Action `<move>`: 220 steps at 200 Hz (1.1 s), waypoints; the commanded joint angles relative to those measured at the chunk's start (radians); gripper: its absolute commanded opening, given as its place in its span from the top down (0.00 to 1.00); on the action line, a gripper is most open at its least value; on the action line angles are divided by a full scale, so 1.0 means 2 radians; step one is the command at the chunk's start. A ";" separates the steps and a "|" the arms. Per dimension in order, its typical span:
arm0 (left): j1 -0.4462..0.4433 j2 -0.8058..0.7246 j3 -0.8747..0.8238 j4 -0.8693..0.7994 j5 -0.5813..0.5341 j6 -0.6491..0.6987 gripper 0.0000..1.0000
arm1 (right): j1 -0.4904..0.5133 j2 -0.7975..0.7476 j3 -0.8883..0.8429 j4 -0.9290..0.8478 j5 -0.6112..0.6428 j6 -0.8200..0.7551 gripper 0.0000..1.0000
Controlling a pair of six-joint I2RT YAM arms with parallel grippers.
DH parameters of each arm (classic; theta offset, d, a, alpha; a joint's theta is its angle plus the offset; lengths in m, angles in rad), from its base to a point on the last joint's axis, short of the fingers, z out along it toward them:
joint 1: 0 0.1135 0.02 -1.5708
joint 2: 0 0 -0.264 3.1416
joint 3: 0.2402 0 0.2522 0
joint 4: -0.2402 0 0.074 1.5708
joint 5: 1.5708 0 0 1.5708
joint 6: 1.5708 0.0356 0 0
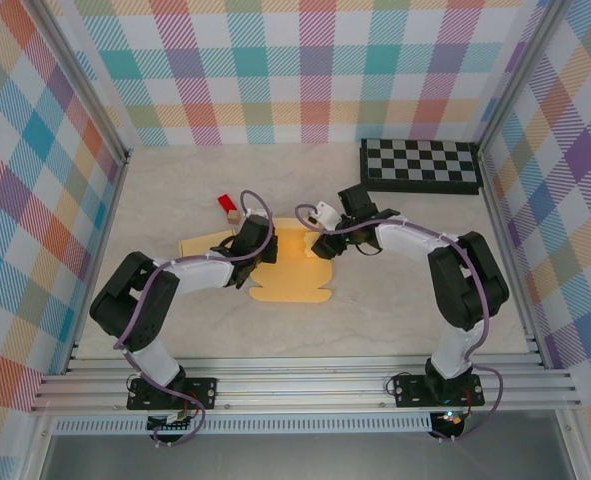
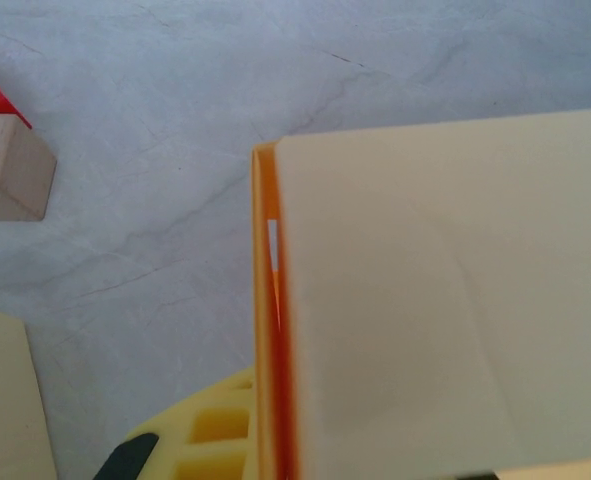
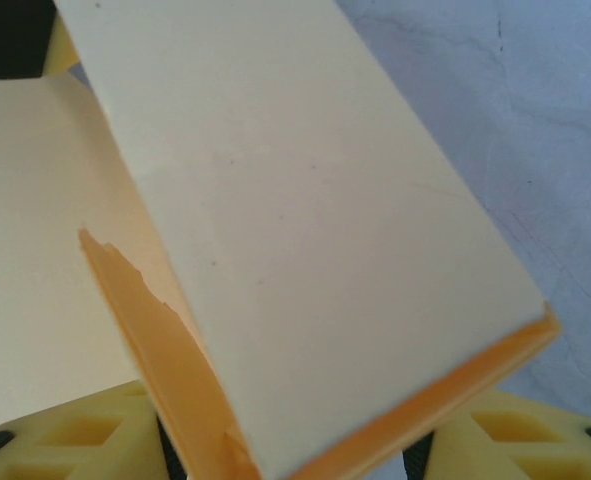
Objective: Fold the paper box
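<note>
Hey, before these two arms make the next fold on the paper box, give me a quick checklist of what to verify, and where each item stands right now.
1. Hold of the left gripper on the paper box: ok, shut on the edge of the raised flap.
2. Hold of the right gripper: cannot tell; its fingers stand apart on either side of the flap.
3. Flap lifted off the table: ok, tilted up in both wrist views.
4. Red and wood block clear of the box: ok, lying apart, beyond the left gripper.
5. Checkerboard out of the way: ok, at the far right corner.
</note>
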 commanded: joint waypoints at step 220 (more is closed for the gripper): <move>-0.044 0.027 0.128 -0.239 -0.058 -0.196 1.00 | 0.045 0.000 -0.002 0.031 0.201 0.301 0.49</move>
